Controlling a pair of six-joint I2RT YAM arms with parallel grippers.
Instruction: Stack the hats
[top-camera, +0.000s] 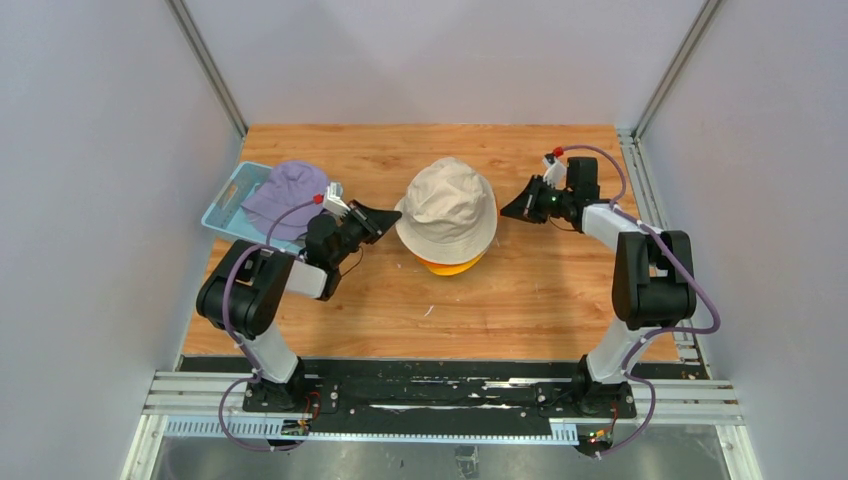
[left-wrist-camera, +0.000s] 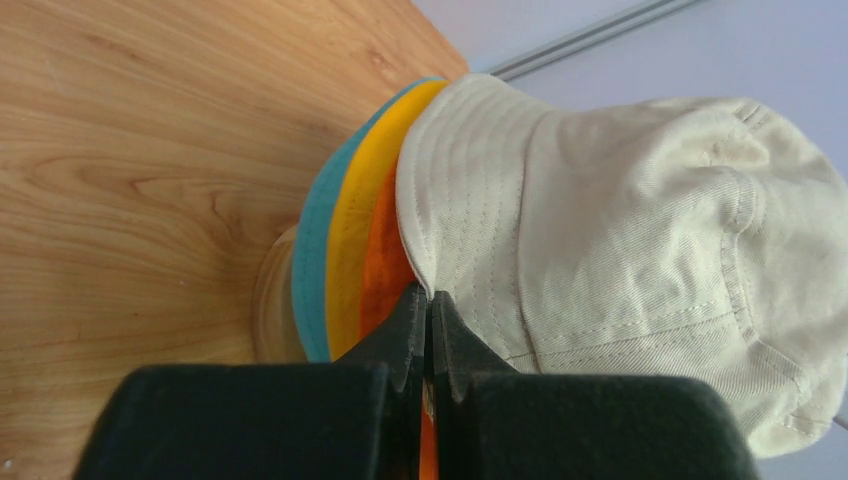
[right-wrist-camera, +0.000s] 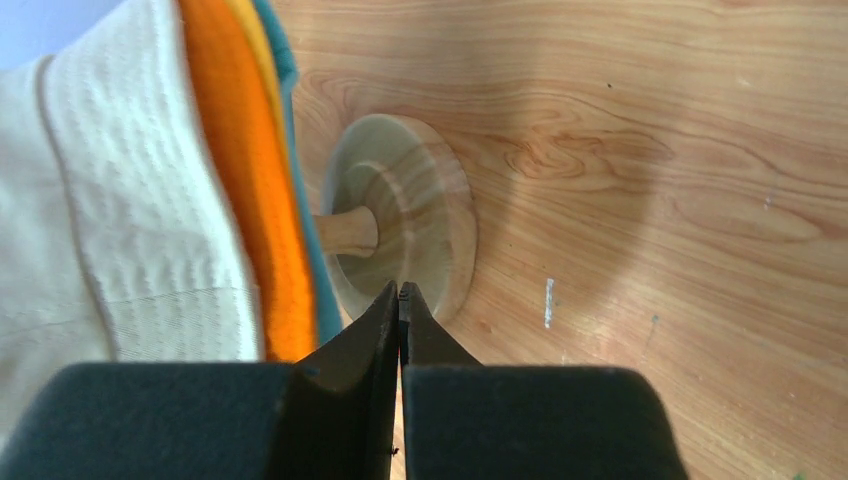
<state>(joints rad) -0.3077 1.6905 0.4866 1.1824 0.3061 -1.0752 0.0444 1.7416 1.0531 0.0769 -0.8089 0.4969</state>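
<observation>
Top external view shows the beige hat (top-camera: 447, 205) crowning the wooden stand (right-wrist-camera: 425, 225), over the orange hat (left-wrist-camera: 383, 270), yellow hat (left-wrist-camera: 352, 245) and teal hat (left-wrist-camera: 312, 260). Left of the stand, the lavender hat (top-camera: 285, 192) rests on a blue basket (top-camera: 222, 208); no grey hat shows. Left jaws are pressed together, tips at the beige brim's edge beside the stand. Right jaws are together and empty, just right of the stand's base. The lavender hat looks light, limp and quick to fold, so a pinch at the brim edge likely suits it, with the crown sagging below.
</observation>
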